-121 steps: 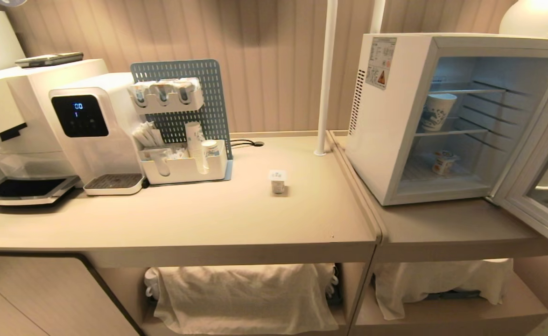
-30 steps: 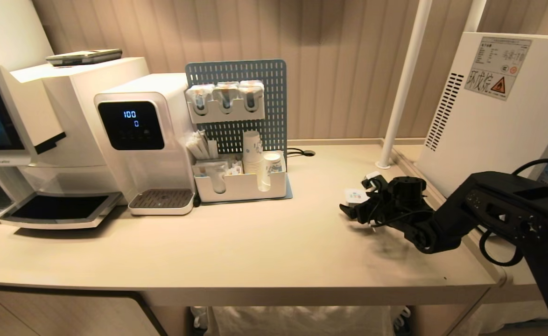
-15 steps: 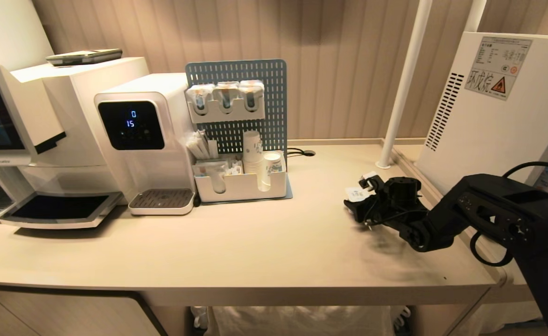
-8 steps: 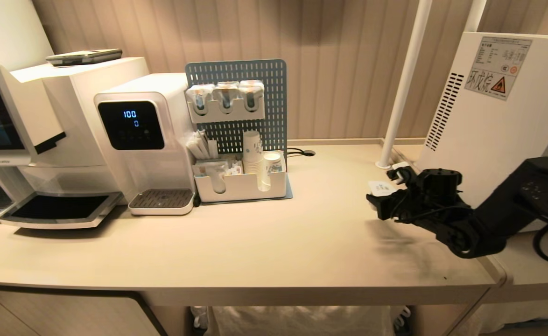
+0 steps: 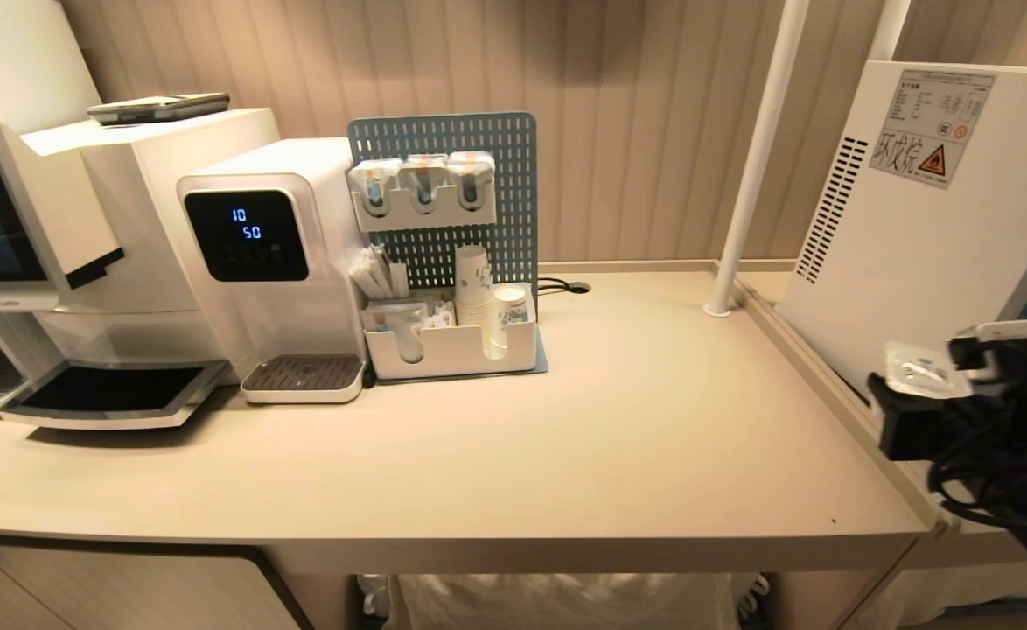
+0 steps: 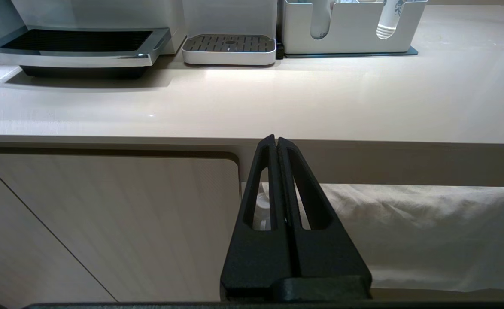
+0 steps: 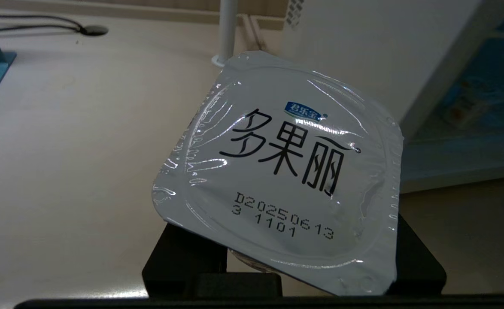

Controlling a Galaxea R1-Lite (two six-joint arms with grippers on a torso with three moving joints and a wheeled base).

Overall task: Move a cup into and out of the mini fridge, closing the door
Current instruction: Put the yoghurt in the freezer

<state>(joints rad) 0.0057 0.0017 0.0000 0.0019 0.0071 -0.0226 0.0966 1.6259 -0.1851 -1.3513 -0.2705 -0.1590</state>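
My right gripper [image 5: 942, 387] is shut on a small cup with a white foil lid [image 5: 918, 370]. It holds the cup above the counter's right end, just in front of the mini fridge's [image 5: 916, 219] white vented side. In the right wrist view the printed lid [image 7: 286, 171] fills the middle and hides part of the black fingers [image 7: 183, 257] beneath it. Behind the lid are the fridge wall [image 7: 363, 47] and its bluish open inside [image 7: 484, 98]. The door is out of view. My left gripper [image 6: 276, 139] is shut and empty, parked in front of the counter's front edge.
A white water dispenser [image 5: 260, 254] and a coffee machine [image 5: 59, 227] stand at the left of the beige counter [image 5: 566, 437]. A blue pegboard organiser with paper cups [image 5: 452, 332] sits mid-back. A white pole [image 5: 754, 157] rises beside the fridge. Another small cup [image 7: 462, 111] shows faintly inside the fridge.
My right gripper has carried the cup off the middle of the counter to the right, up beside the fridge. The left arm has moved too, at the same height.
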